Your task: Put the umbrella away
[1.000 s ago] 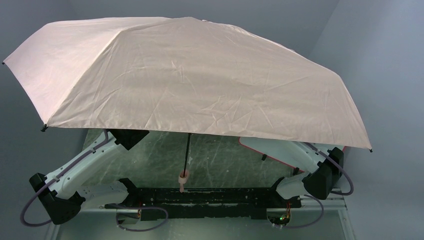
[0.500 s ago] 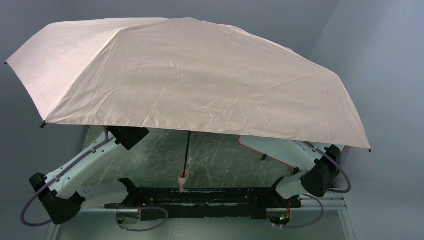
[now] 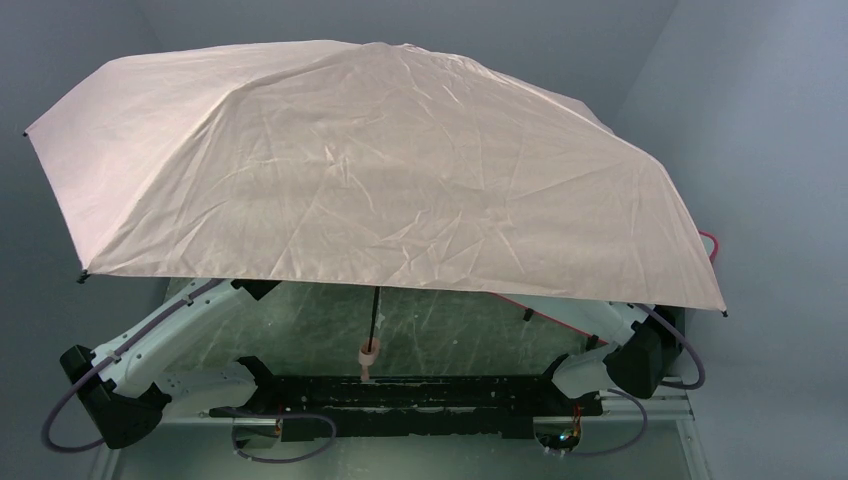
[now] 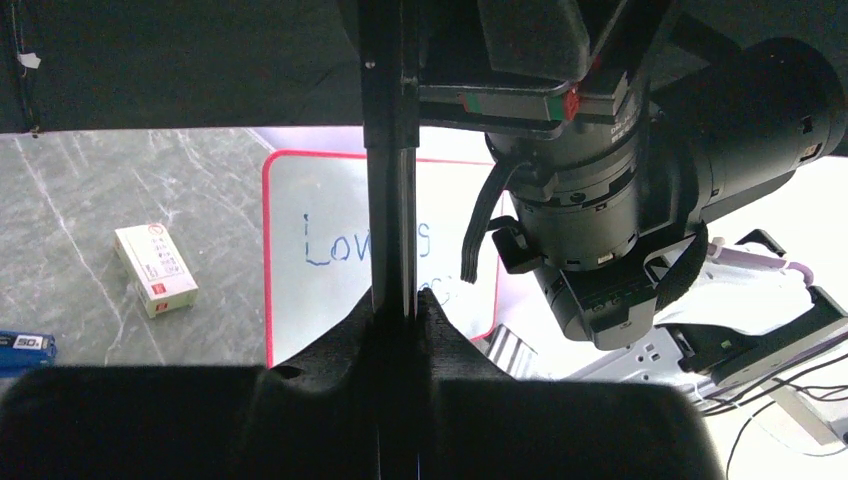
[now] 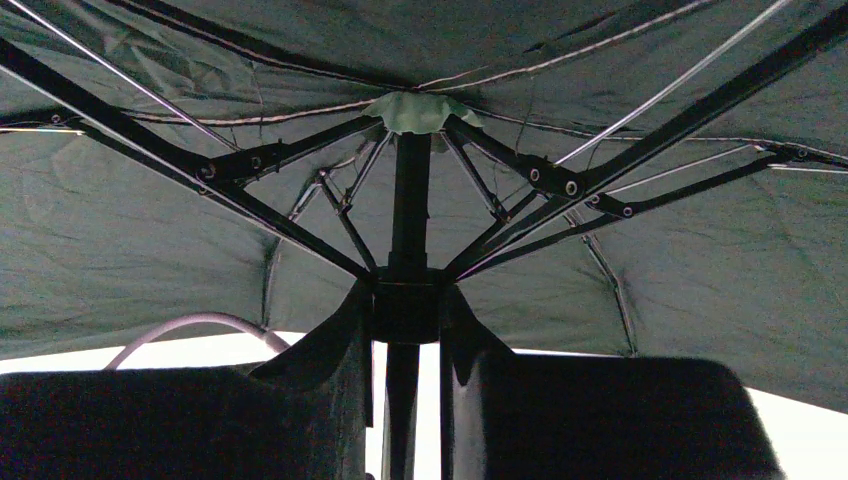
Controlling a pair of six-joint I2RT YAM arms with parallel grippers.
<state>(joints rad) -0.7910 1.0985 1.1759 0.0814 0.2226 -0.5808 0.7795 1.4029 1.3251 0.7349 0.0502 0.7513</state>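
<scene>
The open umbrella's pale pink canopy (image 3: 380, 170) fills the top view and hides both grippers there. Its dark shaft (image 3: 375, 315) runs down to the pink handle (image 3: 367, 357). In the left wrist view my left gripper (image 4: 400, 308) is shut on the shaft (image 4: 390, 200), which stands upright between the fingers. In the right wrist view I look up into the dark underside (image 5: 150, 220) with its thin ribs. There my right gripper (image 5: 405, 305) is shut on the black runner (image 5: 405, 285), one finger pressed against each side.
A red-edged whiteboard (image 4: 320, 260) with blue writing lies on the green marbled table (image 4: 90, 200). A small white box (image 4: 155, 270) and a blue-and-black stapler (image 4: 25, 345) sit to its left. The right arm's wrist (image 4: 600, 200) hangs close beside the shaft.
The canopy has sunk and tilted a little, now covering more of the left arm's wrist. Its right rim has drawn inward and the right arm has shifted slightly.
</scene>
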